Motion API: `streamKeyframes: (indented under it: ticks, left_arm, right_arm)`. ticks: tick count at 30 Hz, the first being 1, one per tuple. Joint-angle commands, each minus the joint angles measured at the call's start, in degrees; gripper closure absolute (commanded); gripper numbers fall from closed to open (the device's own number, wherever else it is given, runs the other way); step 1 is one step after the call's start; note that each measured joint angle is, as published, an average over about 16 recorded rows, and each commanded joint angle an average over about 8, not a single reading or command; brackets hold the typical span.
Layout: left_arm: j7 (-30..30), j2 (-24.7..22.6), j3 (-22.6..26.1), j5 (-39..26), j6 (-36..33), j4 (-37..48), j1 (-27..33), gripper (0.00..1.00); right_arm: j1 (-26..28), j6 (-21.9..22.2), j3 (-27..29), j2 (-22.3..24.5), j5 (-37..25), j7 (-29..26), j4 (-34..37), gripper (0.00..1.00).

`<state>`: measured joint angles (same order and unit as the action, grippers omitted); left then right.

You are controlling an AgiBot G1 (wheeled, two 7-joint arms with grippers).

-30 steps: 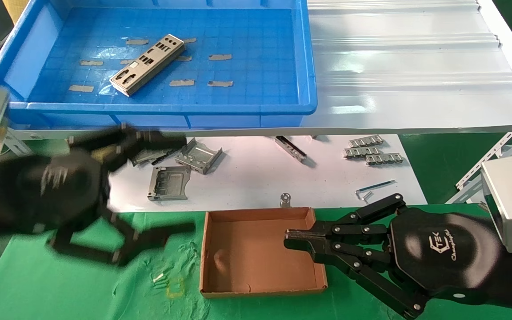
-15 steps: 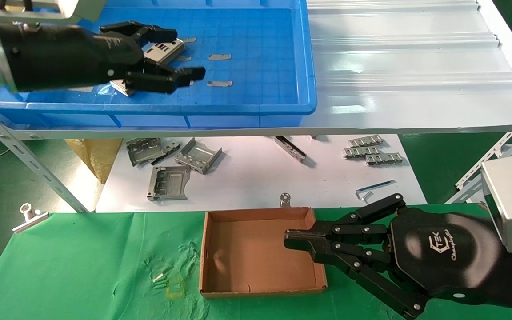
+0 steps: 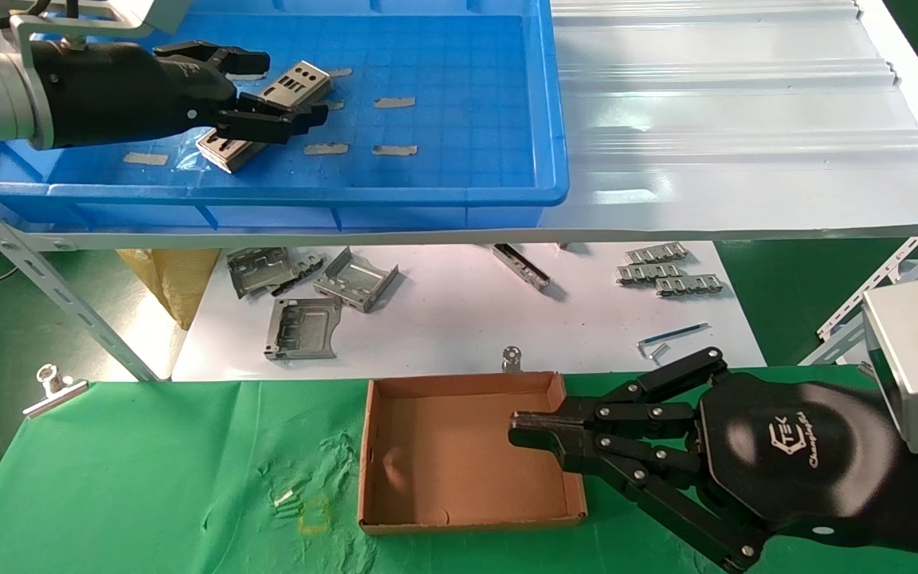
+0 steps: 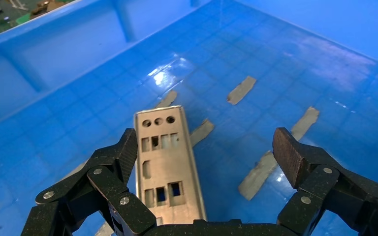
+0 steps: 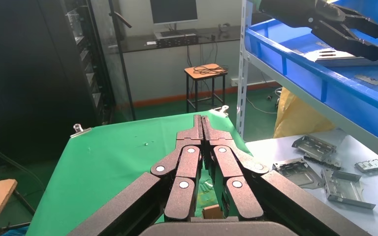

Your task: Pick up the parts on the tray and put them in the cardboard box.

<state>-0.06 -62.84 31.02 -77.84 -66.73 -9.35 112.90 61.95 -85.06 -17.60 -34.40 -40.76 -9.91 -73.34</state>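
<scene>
One silver-grey punched plate (image 3: 300, 80) lies diagonally on the floor of the blue tray (image 3: 307, 194). My left gripper (image 3: 292, 86) hovers just over it, open, with one finger on each side of the plate and nothing held. In the left wrist view the plate (image 4: 165, 162) lies near one finger, inside the open gripper (image 4: 205, 147), on the tray floor (image 4: 275, 59). The brown cardboard box (image 3: 459, 383) is empty on the green cloth. My right gripper (image 3: 516, 422) is shut and empty, its tip over the box's right side; it also shows in the right wrist view (image 5: 202, 120).
Bent grey brackets (image 3: 355, 279) and ridged strips (image 3: 666, 271) lie on the white lower surface. A white corrugated sheet (image 3: 746, 119) is right of the tray. A binder clip (image 3: 52, 387) holds the green cloth (image 3: 148, 478). Grey tape scraps (image 3: 394, 102) dot the tray floor.
My left arm moved level from beside the box to over the tray, then drew back slightly left so its open fingers straddle the plate. The right arm has not moved.
</scene>
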Motion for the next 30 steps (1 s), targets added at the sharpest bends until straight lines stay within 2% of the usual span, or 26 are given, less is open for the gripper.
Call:
streamKeyframes:
  ticks: [1, 3, 4, 8, 10, 12, 13, 16, 18, 20, 25, 30]
  left_arm:
    - [1.2, -0.3, -0.1, 0.0, 0.5, 1.8, 0.5, 0.0]
    - [1.9, -0.5, -0.1, 0.1, 0.7, 2.9, 0.7, 0.0]
    - [2.3, -0.7, -0.1, 0.0, 0.8, 3.4, 0.8, 0.0]
    - [3.4, -1.2, 0.0, -0.2, 1.9, 5.0, 1.4, 0.0]
    - [3.8, -1.7, 0.2, -0.5, 2.9, 5.6, 1.7, 0.04]
    - [4.2, -2.2, 0.3, -0.7, 4.5, 6.2, 1.9, 0.19]
    - [4.4, -2.5, 0.4, -0.9, 5.4, 6.5, 2.1, 0.29]
    - [4.7, -3.4, 0.6, -1.2, 8.7, 7.3, 2.3, 0.66]
    - [4.8, -4.0, 0.7, -1.3, 10.8, 7.8, 2.4, 0.88]
    - [4.7, -4.5, 0.7, -1.4, 12.5, 8.2, 2.5, 0.98]
    - [3.9, -5.2, 0.3, -0.9, 14.3, 9.0, 2.6, 1.0]
    - [2.8, -5.3, -0.1, -0.3, 14.2, 9.6, 2.6, 0.91]
  right_arm:
    - [0.0, 0.0, 0.0, 0.0, 0.0, 0.0, 0.0, 0.26]
    - [0.0, 0.0, 0.0, 0.0, 0.0, 0.0, 0.0, 0.05]
    - [0.0, 0.0, 0.0, 0.0, 0.0, 0.0, 0.0, 0.0]
    - [0.0, 0.0, 0.0, 0.0, 0.0, 0.0, 0.0, 0.0]
    - [0.0, 0.0, 0.0, 0.0, 0.0, 0.0, 0.0, 0.0]
    - [0.0, 0.0, 0.0, 0.0, 0.0, 0.0, 0.0, 0.0]
    - [0.0, 0.0, 0.0, 0.0, 0.0, 0.0, 0.0, 0.0]
    - [0.0, 0.0, 0.0, 0.0, 0.0, 0.0, 0.0, 0.0]
    - [0.0, 0.0, 0.0, 0.0, 0.0, 0.0, 0.0, 0.0]
    - [0.0, 0.0, -0.1, 0.0, 0.0, 0.0, 0.0, 0.0]
    - [0.0, 0.0, -0.1, 0.0, 0.0, 0.0, 0.0, 0.0]
    - [0.0, 0.0, -0.1, 0.0, 0.1, 0.0, 0.0, 0.0]
